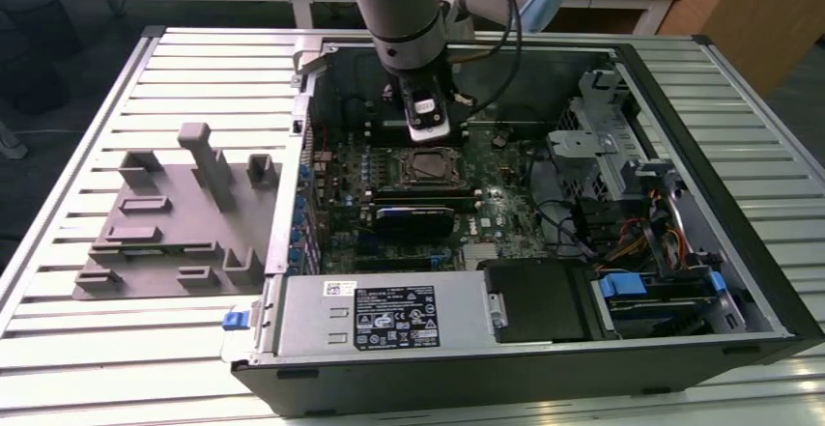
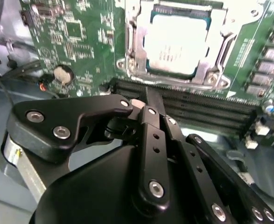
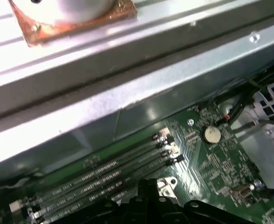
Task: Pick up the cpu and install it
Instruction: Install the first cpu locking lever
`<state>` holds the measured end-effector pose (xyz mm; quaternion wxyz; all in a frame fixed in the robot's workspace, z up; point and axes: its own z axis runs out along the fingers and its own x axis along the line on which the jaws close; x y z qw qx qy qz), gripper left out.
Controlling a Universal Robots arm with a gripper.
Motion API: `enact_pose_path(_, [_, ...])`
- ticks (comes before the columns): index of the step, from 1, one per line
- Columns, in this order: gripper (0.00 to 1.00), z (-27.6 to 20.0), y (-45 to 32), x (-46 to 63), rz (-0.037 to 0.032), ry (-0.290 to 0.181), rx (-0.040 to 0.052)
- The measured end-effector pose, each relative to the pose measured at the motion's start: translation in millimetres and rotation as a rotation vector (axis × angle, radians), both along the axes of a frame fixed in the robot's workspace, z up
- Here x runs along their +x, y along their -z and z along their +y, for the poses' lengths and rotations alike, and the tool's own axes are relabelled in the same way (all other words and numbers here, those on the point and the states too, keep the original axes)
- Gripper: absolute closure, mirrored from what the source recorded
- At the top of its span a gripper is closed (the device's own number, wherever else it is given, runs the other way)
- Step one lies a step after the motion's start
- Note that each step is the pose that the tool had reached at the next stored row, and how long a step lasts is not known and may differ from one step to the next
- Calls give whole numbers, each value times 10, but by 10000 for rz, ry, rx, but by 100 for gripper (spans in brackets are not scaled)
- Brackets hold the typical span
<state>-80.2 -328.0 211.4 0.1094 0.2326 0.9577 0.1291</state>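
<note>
The cpu (image 2: 176, 44), a pale silver square chip, lies flat inside the metal socket frame (image 2: 127, 44) on the green motherboard; the exterior view shows the cpu (image 1: 427, 167) at the board's middle. My gripper (image 2: 148, 95) hangs just above the board beside the socket, over the black memory slots (image 2: 193, 102). Its black fingers (image 2: 151, 112) are drawn together with nothing between them. In the exterior view the gripper (image 1: 431, 138) stands just behind the socket, inside the open computer case (image 1: 760, 281).
A grey fixture plate (image 1: 168, 223) with upright blocks lies at the exterior view's left of the case. A power supply (image 1: 386, 315) and drive bays (image 1: 651, 286) fill the case's near side. Cables (image 1: 619, 233) run at its right. A coin cell (image 3: 211, 135) sits on the board.
</note>
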Motion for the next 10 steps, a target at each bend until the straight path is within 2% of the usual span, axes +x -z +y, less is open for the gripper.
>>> enact_pose_path(2, [89,2,4,0,5,0,-282])
enact_pose_path(6, [89,2,8,3,63,0,-778])
enact_pose_path(8, [89,2,10,6,120,-2,-1022])
enact_pose_path(10, [89,3,12,11,212,-7,-1252])
